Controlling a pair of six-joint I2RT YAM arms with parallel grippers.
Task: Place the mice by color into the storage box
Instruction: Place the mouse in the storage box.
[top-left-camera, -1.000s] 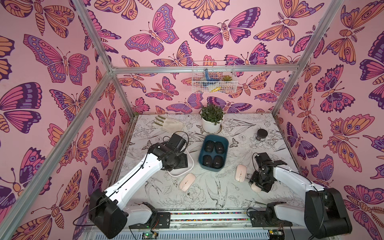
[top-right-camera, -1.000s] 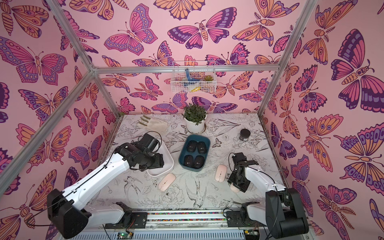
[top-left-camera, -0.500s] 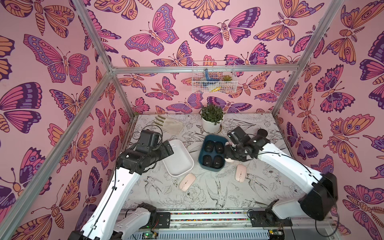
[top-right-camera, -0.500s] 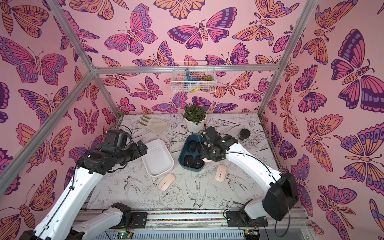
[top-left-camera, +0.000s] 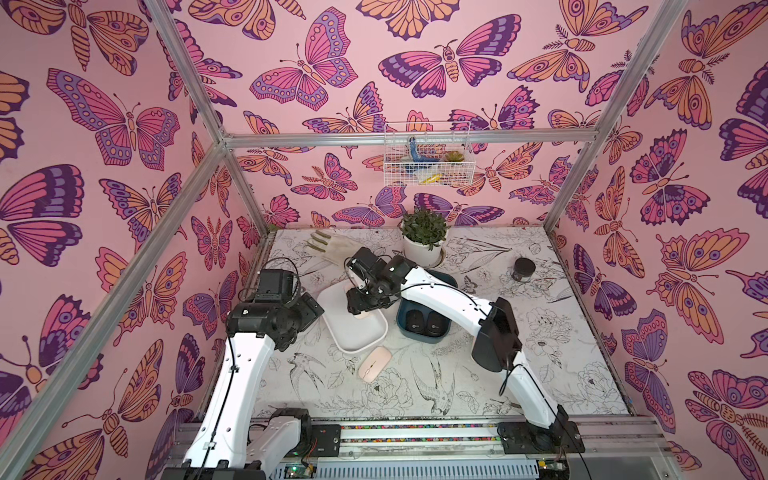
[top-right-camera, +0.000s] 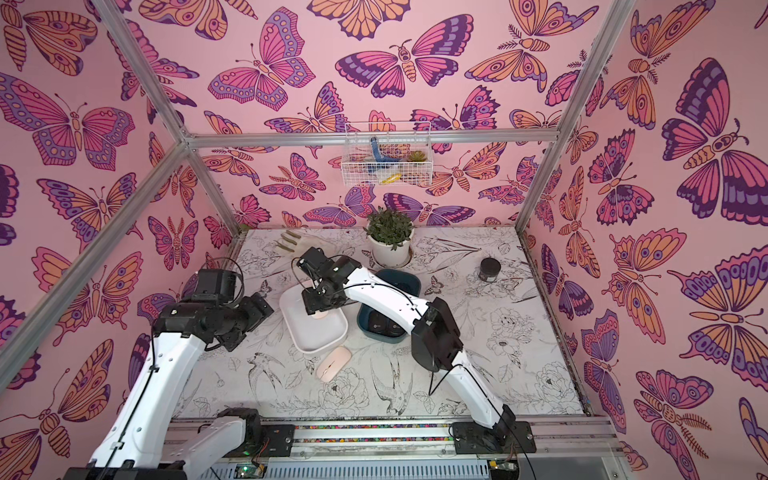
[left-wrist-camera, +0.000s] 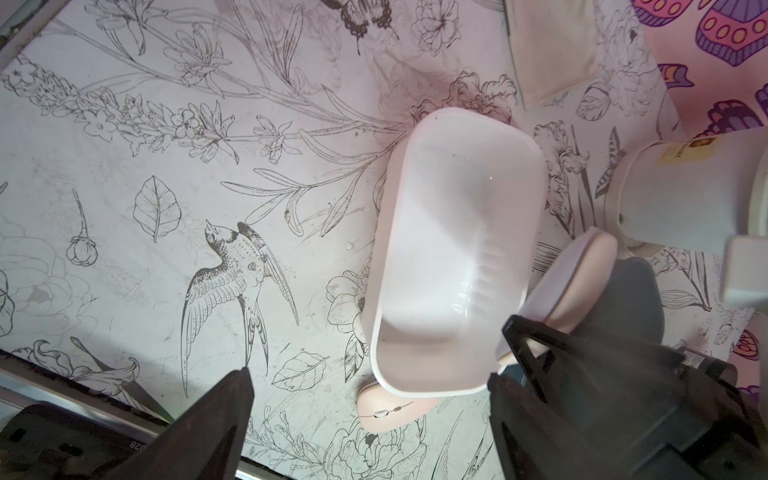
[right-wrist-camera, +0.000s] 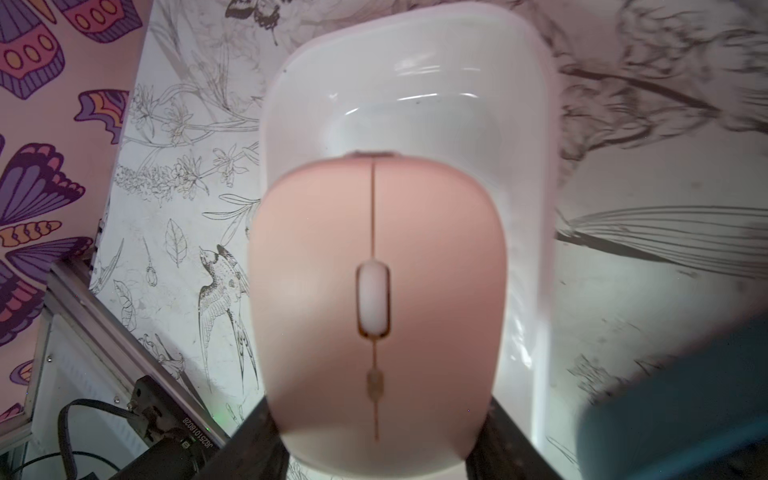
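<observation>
Pink mouse clamped in right claw above white tray, left claw apart beside tray's edge

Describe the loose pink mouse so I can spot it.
Find the white tray on the table, beside the blue tray. The pink mouse lies on the table just off the white tray's end nearest the robot's base. Unlike the other pink mouse, no gripper holds it.

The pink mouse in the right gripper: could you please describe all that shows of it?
The pink mouse is a flat, rounded oval of matte pale-pink plastic, with a thin centre slit, a whitish scroll wheel and a small button. The right gripper clamps its sides, holding it tilted over the white tray; contact with the tray is unclear.
</observation>
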